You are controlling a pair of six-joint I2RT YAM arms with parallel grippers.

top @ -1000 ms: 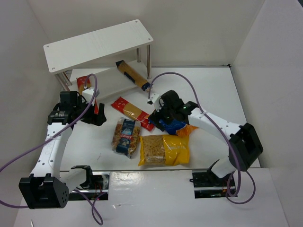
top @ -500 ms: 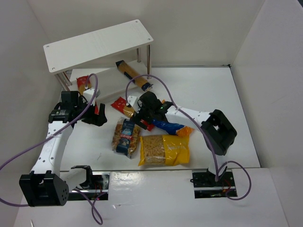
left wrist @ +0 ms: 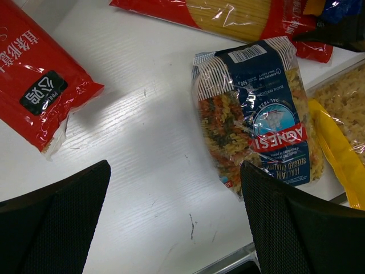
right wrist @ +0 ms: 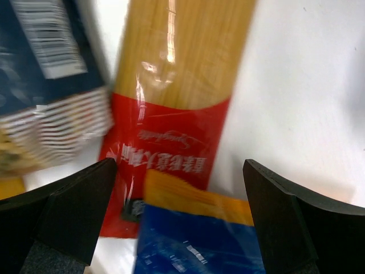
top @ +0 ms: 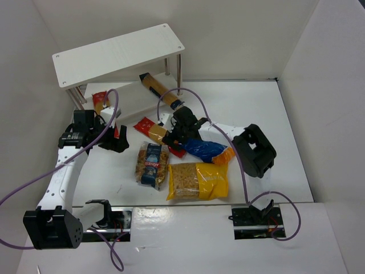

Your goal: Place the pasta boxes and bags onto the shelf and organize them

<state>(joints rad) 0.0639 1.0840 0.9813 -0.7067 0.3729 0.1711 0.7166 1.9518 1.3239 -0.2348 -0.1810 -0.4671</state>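
The white shelf (top: 120,51) stands at the back left. A tan box (top: 157,89) lies slanted on its lower board, the dark blue end sticking out. One red spaghetti packet (top: 100,101) lies by the shelf's left legs. A second spaghetti packet (top: 155,132) lies mid-table. My right gripper (top: 173,138) hovers open over that packet's (right wrist: 177,85) red end and the edge of the blue-orange bag (right wrist: 199,240). My left gripper (top: 117,138) is open above bare table (left wrist: 148,148), left of the clear bag with blue label (left wrist: 256,114). The yellow bag (top: 198,180) lies at the front.
Grey walls close in the table on the left, back and right. The clear bag (top: 152,164), yellow bag and blue-orange bag (top: 208,149) crowd the middle. Purple cables loop over both arms. A metal rail (top: 171,214) runs along the near edge.
My right arm folded in and its gripper swung left, from above the blue-orange bag to the red end of the middle spaghetti packet. The left arm stayed still.
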